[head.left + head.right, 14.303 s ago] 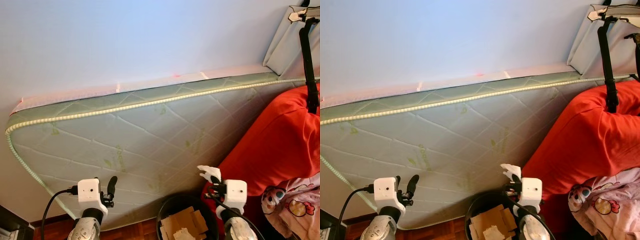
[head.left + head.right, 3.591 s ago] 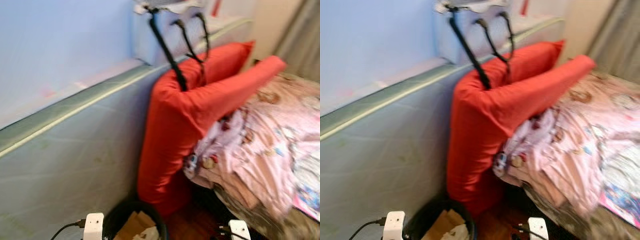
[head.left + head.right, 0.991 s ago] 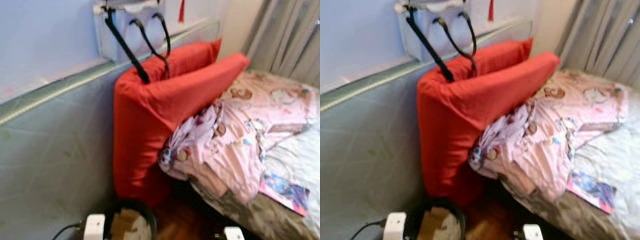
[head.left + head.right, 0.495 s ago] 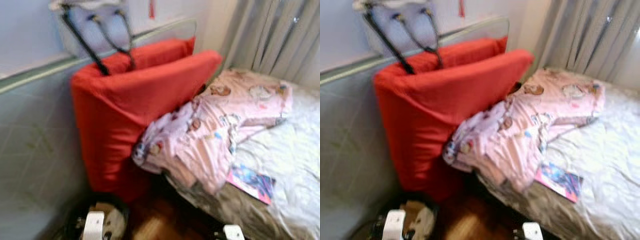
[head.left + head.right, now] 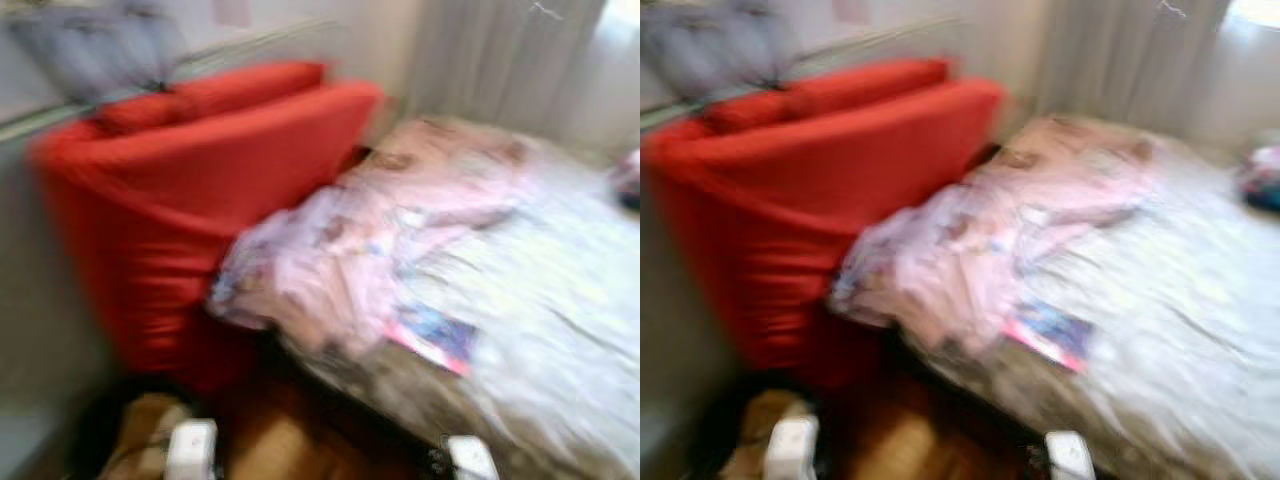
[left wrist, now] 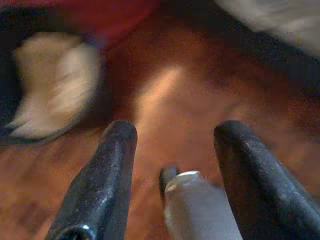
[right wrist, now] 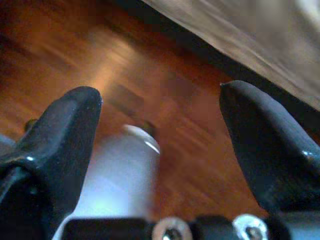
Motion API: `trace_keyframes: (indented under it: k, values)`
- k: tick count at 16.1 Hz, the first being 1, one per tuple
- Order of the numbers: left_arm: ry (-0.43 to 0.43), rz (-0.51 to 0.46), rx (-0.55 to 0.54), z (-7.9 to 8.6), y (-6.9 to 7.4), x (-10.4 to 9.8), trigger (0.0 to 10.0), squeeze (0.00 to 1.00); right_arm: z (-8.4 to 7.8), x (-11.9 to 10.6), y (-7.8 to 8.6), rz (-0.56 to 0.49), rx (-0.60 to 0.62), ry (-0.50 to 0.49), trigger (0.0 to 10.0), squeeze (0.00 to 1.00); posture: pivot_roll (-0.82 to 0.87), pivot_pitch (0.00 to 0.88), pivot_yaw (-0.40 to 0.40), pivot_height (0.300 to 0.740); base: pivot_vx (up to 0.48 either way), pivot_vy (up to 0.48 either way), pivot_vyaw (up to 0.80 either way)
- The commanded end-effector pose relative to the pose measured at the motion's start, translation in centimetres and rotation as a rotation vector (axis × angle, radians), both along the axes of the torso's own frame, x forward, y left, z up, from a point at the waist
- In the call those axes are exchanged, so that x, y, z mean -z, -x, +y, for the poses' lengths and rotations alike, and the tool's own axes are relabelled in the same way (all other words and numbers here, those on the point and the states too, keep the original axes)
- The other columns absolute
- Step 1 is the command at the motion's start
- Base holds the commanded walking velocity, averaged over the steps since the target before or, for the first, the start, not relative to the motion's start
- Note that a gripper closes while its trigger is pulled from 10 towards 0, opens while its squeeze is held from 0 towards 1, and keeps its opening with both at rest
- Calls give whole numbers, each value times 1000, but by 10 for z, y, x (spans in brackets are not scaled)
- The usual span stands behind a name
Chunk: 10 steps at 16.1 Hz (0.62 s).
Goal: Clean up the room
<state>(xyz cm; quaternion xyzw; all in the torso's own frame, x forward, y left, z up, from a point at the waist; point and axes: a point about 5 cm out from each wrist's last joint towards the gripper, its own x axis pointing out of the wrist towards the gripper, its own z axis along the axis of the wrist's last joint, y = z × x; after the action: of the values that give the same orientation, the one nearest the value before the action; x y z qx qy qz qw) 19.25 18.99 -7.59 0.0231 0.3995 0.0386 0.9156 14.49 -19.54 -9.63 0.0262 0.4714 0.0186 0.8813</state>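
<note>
View swung right since earlier: more bed (image 5: 560, 330), less cushion (image 5: 180, 200). Left gripper (image 6: 172, 137) jaws wide, empty, over floor (image 6: 165, 95) beyond bin (image 6: 50, 85). Right gripper (image 7: 160, 105) jaws wide, empty.

No text, label, brand or number can be read anywhere. The printed booklet (image 5: 432, 336) on the bed (image 5: 560, 300) is smeared by blur (colours alone can be made out).

Blurred bed (image 5: 560, 330), grey curtains (image 5: 500, 60), reddish wooden floor (image 7: 165, 100)
</note>
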Motion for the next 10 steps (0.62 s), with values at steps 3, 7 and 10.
trace_keyframes:
  k: [3, 7, 10]
  values:
    - [-13, 13, -5, 7, 4, 1, 10000, 0, 4, 0, -2, -17, 5, -11, 10000, 0, 75, 0, -46, 731, 0, -329, 0]
    - [-13, 17, 2, 8, 2, 0, 10000, 0, 5, 0, -1, -3, 9, -9, 10000, 0, 67, 0, -41, 731, 0, -328, -181]
    - [-14, 17, 5, 9, 2, 0, 10000, 0, 6, 1, -1, -2, 10, -11, 10000, 0, 64, 0, -37, 731, 0, -330, -738]
